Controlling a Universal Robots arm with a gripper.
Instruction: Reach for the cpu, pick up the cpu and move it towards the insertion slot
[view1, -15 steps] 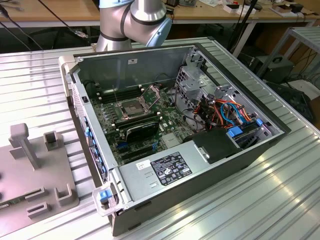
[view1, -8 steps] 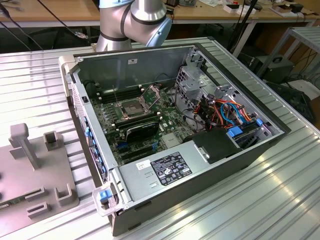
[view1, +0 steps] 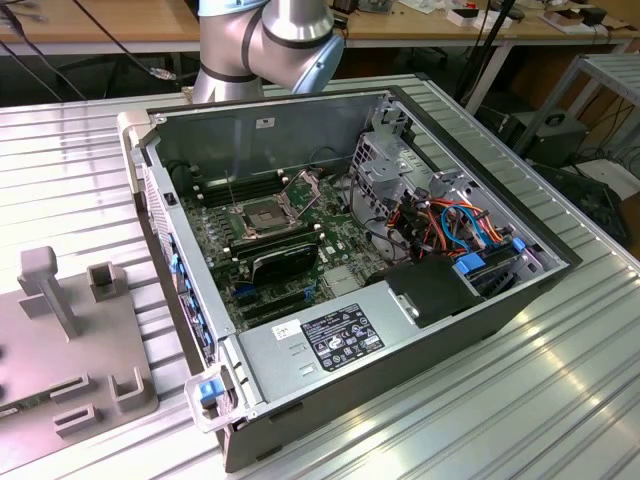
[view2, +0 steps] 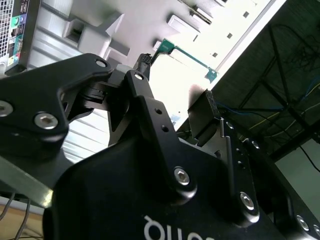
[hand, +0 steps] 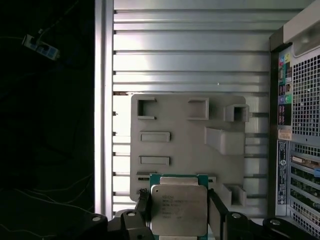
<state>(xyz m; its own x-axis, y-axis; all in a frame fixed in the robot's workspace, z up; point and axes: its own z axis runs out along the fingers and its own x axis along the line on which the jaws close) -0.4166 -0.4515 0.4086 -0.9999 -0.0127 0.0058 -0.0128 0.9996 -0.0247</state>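
Exterior view first: the open computer case (view1: 440, 300) lies on the ribbed metal table (view1: 560, 400), and inside it the insertion slot (view1: 262, 213) sits on the motherboard with its thin bracket tipped up, dark centre bare. A grey fixture block (view1: 70, 350) rests on the table beside the case, on the exterior view's left. The arm's silver joint (view1: 290, 35) hangs behind the case.

Second wrist view: we're looking along the black gripper (view2: 172, 107), and a green edge of the cpu (view2: 190, 60) pokes out beyond the fingers (view2: 145, 100).

First wrist view, and here's the prize: the cpu (hand: 178, 210), silvery face toward us, is clamped between the two fingers of the gripper (hand: 178, 212), which press on its opposite edges. It hangs over the grey fixture block (hand: 190, 145), just beside the case's rear panel (hand: 300, 125).
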